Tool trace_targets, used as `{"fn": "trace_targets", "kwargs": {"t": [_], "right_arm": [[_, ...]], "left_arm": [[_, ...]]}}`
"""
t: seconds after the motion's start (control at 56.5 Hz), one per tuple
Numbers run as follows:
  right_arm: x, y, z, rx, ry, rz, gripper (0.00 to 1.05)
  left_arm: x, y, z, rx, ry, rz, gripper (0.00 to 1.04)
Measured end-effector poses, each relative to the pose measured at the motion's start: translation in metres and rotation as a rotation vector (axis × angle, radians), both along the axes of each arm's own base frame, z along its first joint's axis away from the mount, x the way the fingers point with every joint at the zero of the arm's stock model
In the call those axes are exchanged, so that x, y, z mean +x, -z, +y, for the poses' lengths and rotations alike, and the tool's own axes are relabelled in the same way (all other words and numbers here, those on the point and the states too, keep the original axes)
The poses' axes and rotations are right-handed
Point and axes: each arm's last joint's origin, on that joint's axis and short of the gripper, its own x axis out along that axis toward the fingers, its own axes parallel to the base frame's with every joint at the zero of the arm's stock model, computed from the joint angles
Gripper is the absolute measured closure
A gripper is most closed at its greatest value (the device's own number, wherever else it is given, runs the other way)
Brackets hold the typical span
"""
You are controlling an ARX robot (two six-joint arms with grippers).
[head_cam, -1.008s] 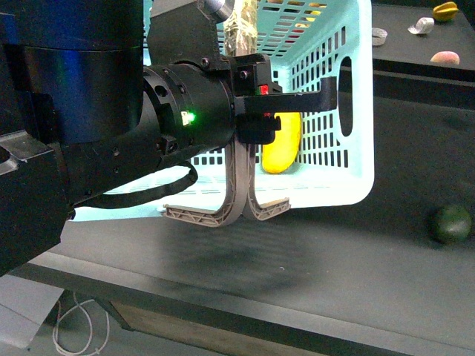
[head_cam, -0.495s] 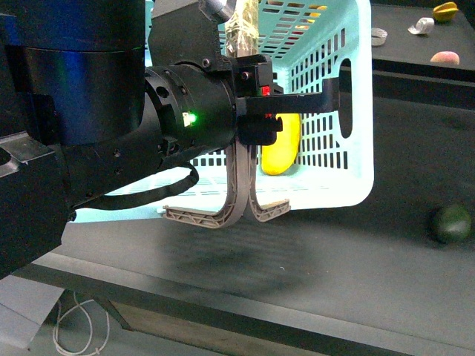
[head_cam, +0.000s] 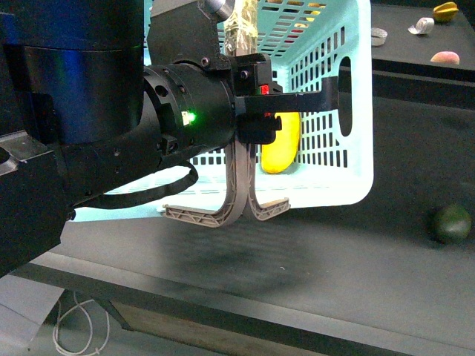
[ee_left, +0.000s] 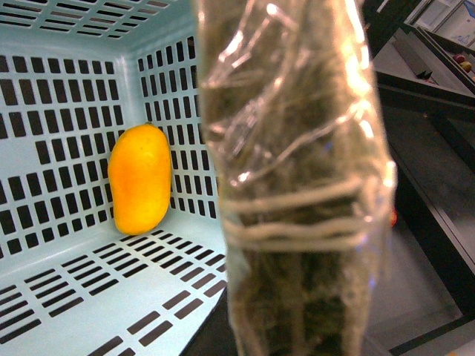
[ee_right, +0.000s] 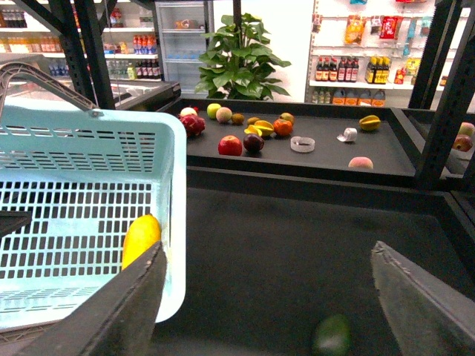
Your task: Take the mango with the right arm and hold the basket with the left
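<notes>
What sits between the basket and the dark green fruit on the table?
Nothing: in the front view, only bare dark tabletop separates the basket from the dark green fruit. The right wrist view shows the same bare stretch.

mango: yellow, upright, leaning on wall | basket: turquoise, slotted

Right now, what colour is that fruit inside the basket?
Yellow-orange. The mango shows best in the left wrist view, leaning against the basket wall.

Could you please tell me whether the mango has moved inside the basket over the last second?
No. The mango leans at the same spot against the basket wall, level with the same slots.
</notes>
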Motion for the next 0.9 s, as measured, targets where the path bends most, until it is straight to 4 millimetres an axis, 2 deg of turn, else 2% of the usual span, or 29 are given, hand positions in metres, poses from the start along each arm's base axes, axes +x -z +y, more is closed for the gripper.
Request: {"fn": "trace_targets", "kwargs": {"t": [0.053, 0.106, 0.177, 0.495, 0.584, 0.69, 0.902], "right_arm": [[0.0, 0.0, 0.0, 0.0, 0.0, 0.0, 0.11], [0.0, 0.0, 0.0, 0.001, 0.0, 0.0, 0.06], [0.0, 0.0, 0.0, 0.0, 0.0, 0.0, 0.09], [0.0, 0.0, 0.0, 0.0, 0.0, 0.0, 0.08], [0.0, 0.0, 0.0, 0.0, 0.0, 0.0, 0.08], [0.0, 0.0, 0.0, 0.0, 0.0, -0.001, 0.08], [0.0, 0.0, 0.0, 0.0, 0.0, -0.001, 0.08]], "left_arm": [[0.0, 0.0, 0.0, 0.0, 0.0, 0.0, 1.01], [0.0, 0.0, 0.0, 0.0, 0.0, 0.0, 1.01], [0.0, 0.0, 0.0, 0.0, 0.0, 0.0, 1.01], [0.0, -0.001, 0.0, 0.002, -0.006, -0.009, 1.01], [0.005, 0.001, 0.0, -0.002, -0.106, -0.086, 1.01], [0.023, -0.002, 0.001, -0.014, -0.203, -0.118, 1.01], [0.068, -0.004, 0.018, -0.165, -0.424, -0.068, 1.01]]}}
